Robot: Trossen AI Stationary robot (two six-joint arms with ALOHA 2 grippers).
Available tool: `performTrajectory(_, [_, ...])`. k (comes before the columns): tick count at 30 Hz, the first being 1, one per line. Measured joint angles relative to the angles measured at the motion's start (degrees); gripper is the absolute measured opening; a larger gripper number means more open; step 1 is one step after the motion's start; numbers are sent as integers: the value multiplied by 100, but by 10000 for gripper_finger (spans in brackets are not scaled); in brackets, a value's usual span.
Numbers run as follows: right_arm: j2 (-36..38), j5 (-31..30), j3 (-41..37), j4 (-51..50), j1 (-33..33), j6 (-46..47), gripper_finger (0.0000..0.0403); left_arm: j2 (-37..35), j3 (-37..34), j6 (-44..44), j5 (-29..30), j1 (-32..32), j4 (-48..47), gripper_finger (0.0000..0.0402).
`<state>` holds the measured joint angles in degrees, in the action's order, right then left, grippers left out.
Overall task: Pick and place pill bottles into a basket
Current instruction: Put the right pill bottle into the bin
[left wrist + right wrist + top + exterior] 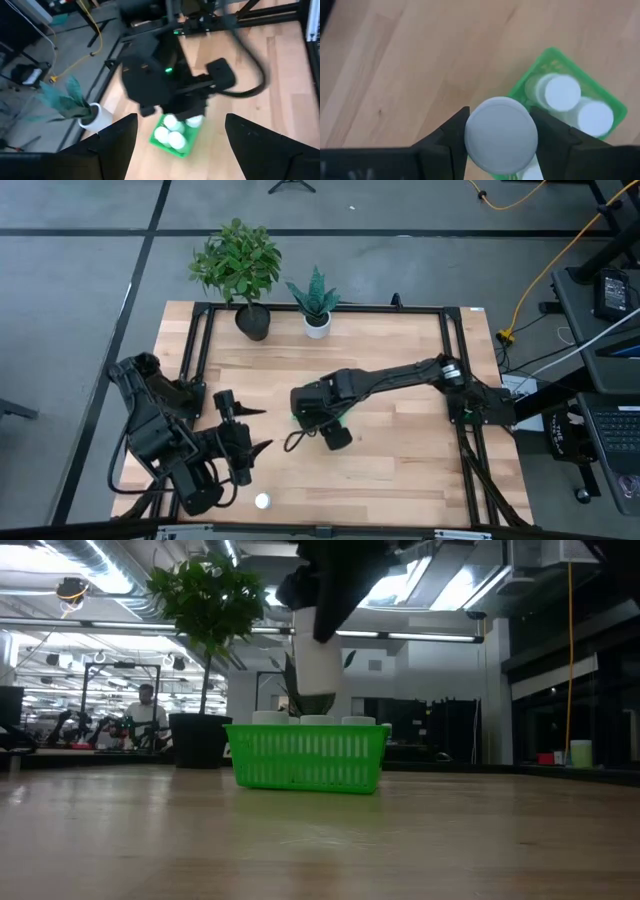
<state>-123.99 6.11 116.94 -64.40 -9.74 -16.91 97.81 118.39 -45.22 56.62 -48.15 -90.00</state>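
The green basket (308, 758) stands on the table's middle, with three white pill bottles (318, 720) standing in it; it also shows in the right wrist view (615, 106) and the left wrist view (186, 148). My right gripper (318, 635) is shut on another pill bottle (317, 668) above the basket. One more pill bottle (262, 501) stands on the table near its front edge. My left gripper (262, 429) is open and empty, left of the basket. My right gripper pinches the pill bottle between its two fingers (451, 141), one on each side just below the round cap (501, 134). The fingers come from above, pointing down. The bottle hangs upright, lifted clear, its lower end (316, 688) just above the basket's bottles.
Two potted plants stand at the table's far edge: a leafy one in a dark pot (252, 320) and a spiky one in a white pot (317, 323). A black frame (195, 340) rims the table. A person (147, 715) shows far behind.
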Motion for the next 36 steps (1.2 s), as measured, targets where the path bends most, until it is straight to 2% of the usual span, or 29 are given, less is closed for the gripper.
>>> performTrajectory(5, [820,4,-1244,1206,52,163,170,-347,-394,297,115,215,-5,294])
performTrajectory(12, [2000,-184,-2977,2281,92,584,170,-1121,-1578,-127,272,569,-1,294])
performTrajectory(16, [2353,-195,-3656,2754,103,628,170,-1367,-1993,-393,282,842,-17,294])
performTrajectory(27, [2328,-21,-3860,2940,217,219,170,-1376,-2044,-364,280,1498,487,294])
performTrajectory(36, [2328,296,-4155,3127,482,-128,171,-1376,-2044,-353,282,1608,896,294])
